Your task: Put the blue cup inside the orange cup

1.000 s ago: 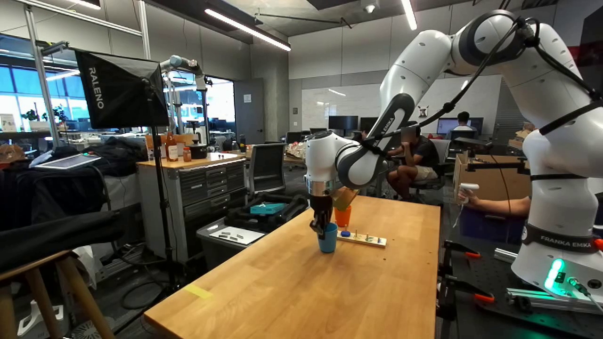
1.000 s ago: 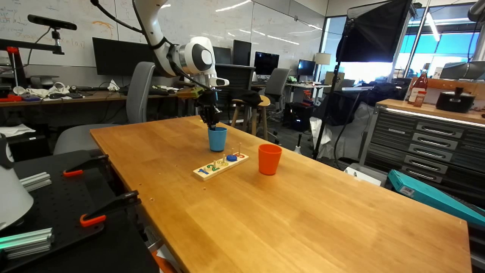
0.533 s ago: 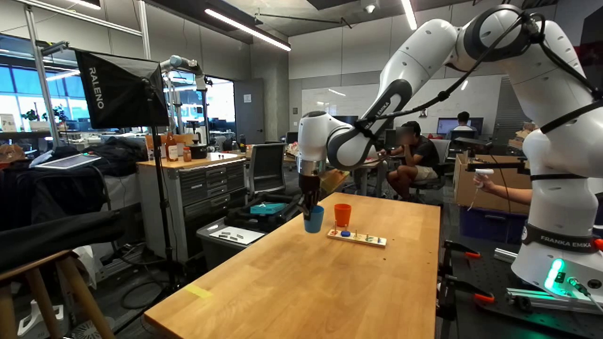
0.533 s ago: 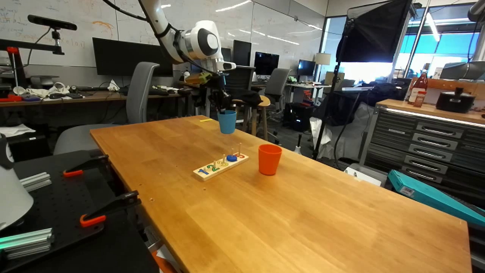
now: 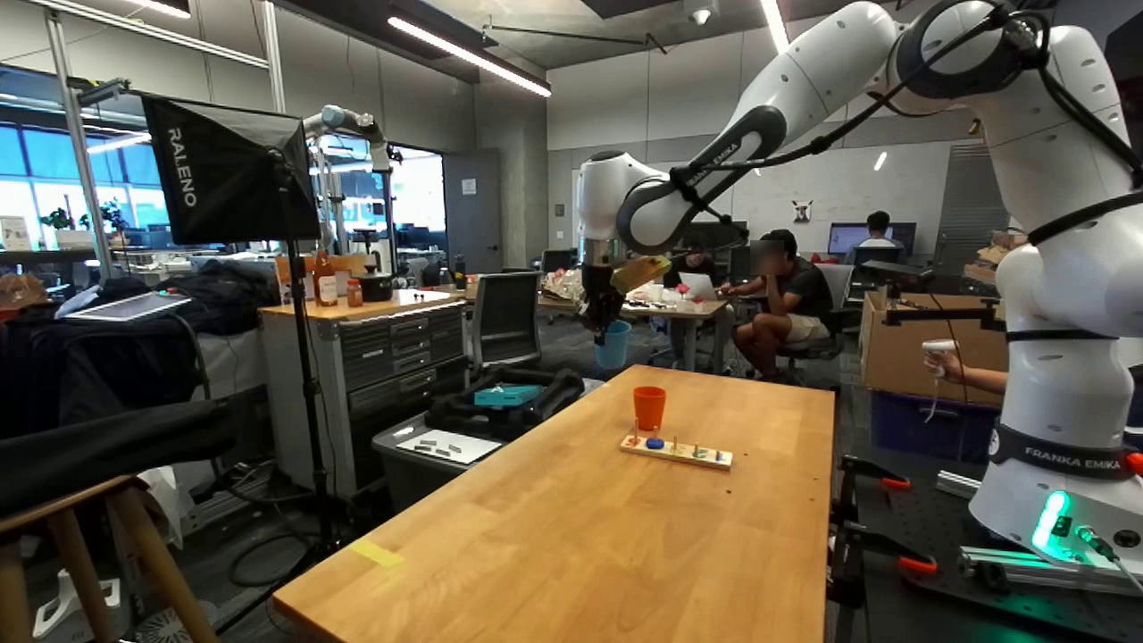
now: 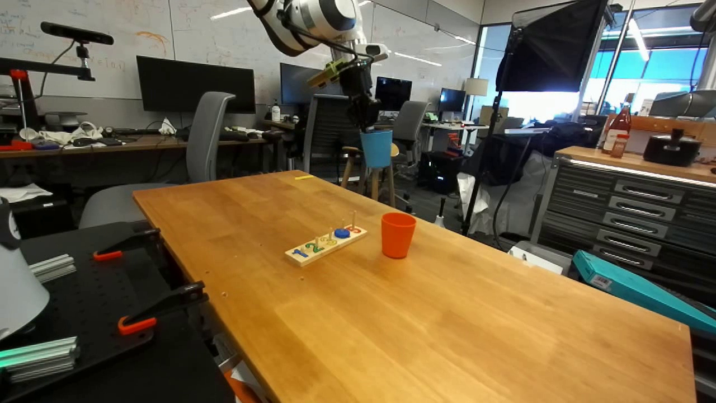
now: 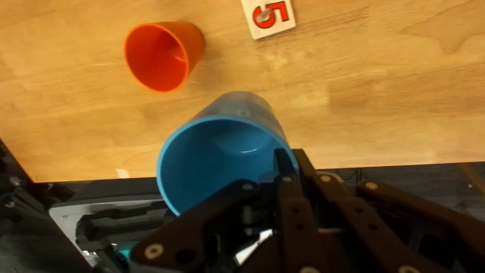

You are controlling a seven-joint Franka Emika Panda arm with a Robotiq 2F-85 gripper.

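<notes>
1. The blue cup (image 6: 377, 149) is held up in the air, well above the table (image 6: 475, 313) in both exterior views, pretty much upright with its mouth facing up.
2. It's pinched by the rim, btw. In the wrist view, one finger of the gripper (image 7: 292, 159) is tucked inside the cup and the other is set against the outside, so the jaws are closed down to roughly the thickness of the cup wall.
3. The orange cup (image 6: 397, 238) is parked upright on the table, mouth up.
4. The two cups are kept apart, with the blue one held higher.
5. A wooden number board (image 6: 313, 253) is laid near the orange cup, its red 5 end closest; a blue disc (image 6: 342, 233) is threaded on a peg.
6. Some yellow tape (image 5: 377, 552) is stuck near a table corner.
</notes>
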